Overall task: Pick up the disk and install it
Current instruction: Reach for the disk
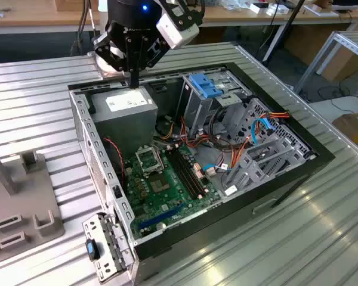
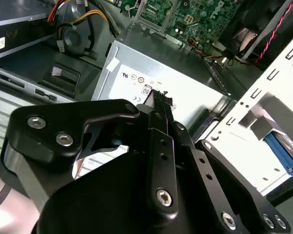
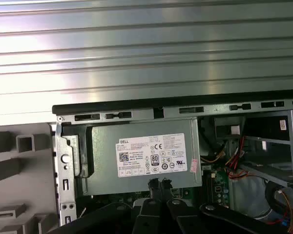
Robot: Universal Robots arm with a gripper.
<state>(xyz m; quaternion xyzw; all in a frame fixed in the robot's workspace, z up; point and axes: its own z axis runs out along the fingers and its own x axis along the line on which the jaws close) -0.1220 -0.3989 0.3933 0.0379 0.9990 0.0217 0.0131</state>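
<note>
A ribbed metal table [image 1: 36, 89], with wooden workbenches [image 1: 42, 12] behind it, carries an open computer case [image 1: 191, 221] lying on its side, its green motherboard [image 1: 167, 179] facing up. I hang over the case's far corner at the exterior view's left. My gripper [image 1: 133, 82] points straight down above the grey power supply [image 1: 128, 110]. My fingers [image 2: 158, 126] are pressed together with nothing between them. In the first wrist view the two black fingertips [image 3: 154, 184] sit side by side over the power supply, just beside its white label [image 3: 154, 157]. Whether they touch the metal I cannot tell.

The disk [image 2: 283, 156], as far as I can make it out, is the grey slab edged in bright blue in the second wrist view. It lies beyond a pale slotted metal frame [image 2: 278, 97], partly hidden by it and well apart from my fingertips. An upright grey bay [image 1: 197, 113] topped by a blue latch [image 1: 206, 86] stands in the case to the exterior view's right of the power supply, with thin blue cables [image 1: 259, 128] further right. A grey parts fixture [image 1: 24, 202] rests on the table beside the case, at the exterior view's left.
</note>
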